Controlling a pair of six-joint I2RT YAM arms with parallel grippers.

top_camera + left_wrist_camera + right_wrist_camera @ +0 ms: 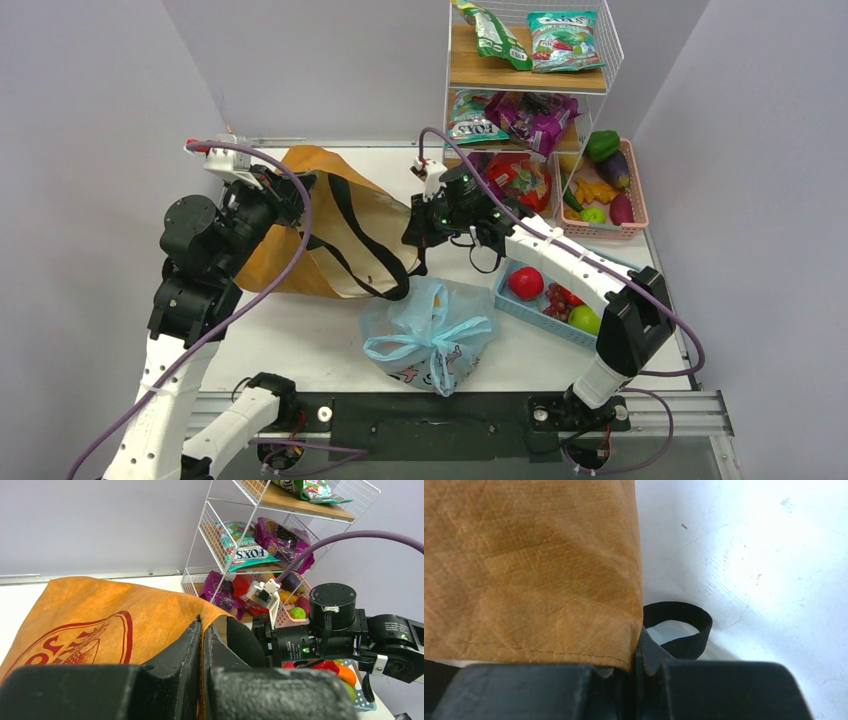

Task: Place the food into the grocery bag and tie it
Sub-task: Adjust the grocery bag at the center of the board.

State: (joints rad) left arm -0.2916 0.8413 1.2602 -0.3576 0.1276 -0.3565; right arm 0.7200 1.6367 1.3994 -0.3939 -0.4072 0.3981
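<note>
The light blue grocery bag (430, 335) sits bulging at the table's front centre, its loop handles gathered across its top; its contents are hidden. Food lies in a blue basket (520, 305): a red apple (526, 283), dark red grapes (556, 298), a green fruit (585, 319). An orange-yellow piece (346, 675) shows under the right arm. Green grapes are out of view. My left gripper (292, 195) is shut on the rim of the tan-orange tote (330, 225), as the left wrist view (202, 635) shows. My right gripper (420, 238) is shut on the tote's opposite edge (636, 655).
A white wire shelf (530, 70) with snack packets stands at the back right. A pink basket (605, 230) of vegetables sits beside it. The tote's black strap (365, 250) loops towards the blue bag. Grey walls close in left and right.
</note>
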